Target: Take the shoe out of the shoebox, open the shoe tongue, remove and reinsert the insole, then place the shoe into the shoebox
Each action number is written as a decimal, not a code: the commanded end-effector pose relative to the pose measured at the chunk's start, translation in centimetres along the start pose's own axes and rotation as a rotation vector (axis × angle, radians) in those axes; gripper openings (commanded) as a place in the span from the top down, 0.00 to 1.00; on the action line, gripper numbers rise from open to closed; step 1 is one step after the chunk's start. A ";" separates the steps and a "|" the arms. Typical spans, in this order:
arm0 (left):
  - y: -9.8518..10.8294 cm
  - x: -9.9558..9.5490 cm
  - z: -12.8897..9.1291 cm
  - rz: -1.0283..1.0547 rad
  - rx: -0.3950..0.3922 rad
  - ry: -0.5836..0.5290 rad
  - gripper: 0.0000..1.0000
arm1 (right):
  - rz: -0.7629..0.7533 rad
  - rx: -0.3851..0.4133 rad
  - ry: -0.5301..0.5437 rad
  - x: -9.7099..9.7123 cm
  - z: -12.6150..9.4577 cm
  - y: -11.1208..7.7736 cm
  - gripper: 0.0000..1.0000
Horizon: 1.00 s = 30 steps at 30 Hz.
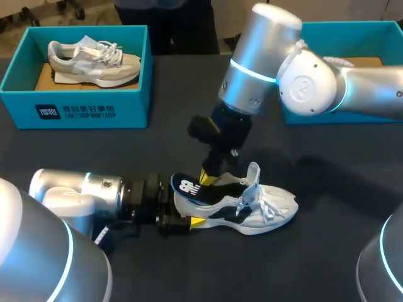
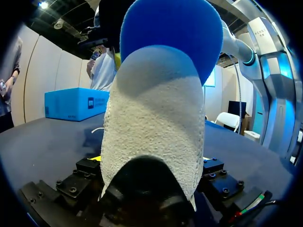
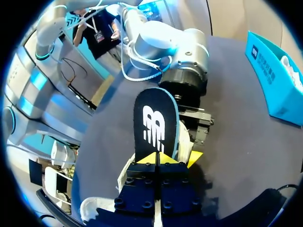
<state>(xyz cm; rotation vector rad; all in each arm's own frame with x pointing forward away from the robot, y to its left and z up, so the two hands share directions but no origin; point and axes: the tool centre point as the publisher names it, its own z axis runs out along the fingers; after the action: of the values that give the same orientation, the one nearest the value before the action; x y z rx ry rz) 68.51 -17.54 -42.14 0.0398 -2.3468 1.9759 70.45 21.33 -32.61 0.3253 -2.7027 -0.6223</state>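
Right gripper (image 3: 156, 160) pinched tight on insole (image 3: 154, 125): black, logo showing, rear end sticking up out of shoe (image 1: 252, 211). Left gripper (image 1: 187, 220) clamps shoe's heel, finger on each side. Shoe lies near middle of tabletop (image 1: 327, 251), long axis along near edge, toe toward right edge. Far-left corner: teal shoebox (image 1: 82, 104) holds grey-white sneaker (image 1: 94, 60), toe right. Far-right corner: second teal shoebox (image 1: 359, 26), contents mostly hidden behind right arm (image 1: 315, 82).

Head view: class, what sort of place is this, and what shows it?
Probably a robot lab or test bench: on a dark table the left gripper holds a shoe, the right gripper pinches its insole, and two teal shoeboxes stand behind.
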 end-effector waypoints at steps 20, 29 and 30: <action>0.0 0.0 0.1 0.000 0.000 -0.001 1.00 | -0.047 0.042 0.107 -0.8 -4.2 0.8 0.00; 0.0 0.0 0.1 0.000 0.000 -0.001 1.00 | -0.067 0.079 0.157 -0.9 -4.2 1.4 0.00; 0.0 0.0 0.1 0.000 0.000 -0.001 1.00 | -0.067 0.079 0.157 -0.9 -4.2 1.4 0.00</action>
<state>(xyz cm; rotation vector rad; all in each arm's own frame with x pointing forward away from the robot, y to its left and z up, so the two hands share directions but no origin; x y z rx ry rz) 68.51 -17.54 -42.13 0.0398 -2.3468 1.9759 72.32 20.58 -28.74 0.4613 -2.5899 -0.5173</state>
